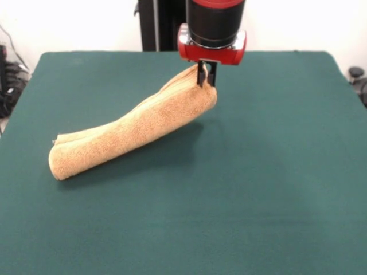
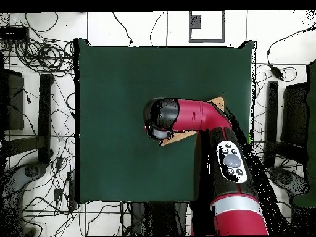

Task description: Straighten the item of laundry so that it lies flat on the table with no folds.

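front view: pincer (image 1: 206,76) pinching raised end of rolled towel (image 1: 132,129) on table (image 1: 258,189)

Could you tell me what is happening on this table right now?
The robot arm's tool is pinching one end of the orange-tan towel and holding that end up off the green table. The towel is still folded into a long roll, its other end resting on the felt. From overhead the arm covers most of it. Nothing is flattened yet.
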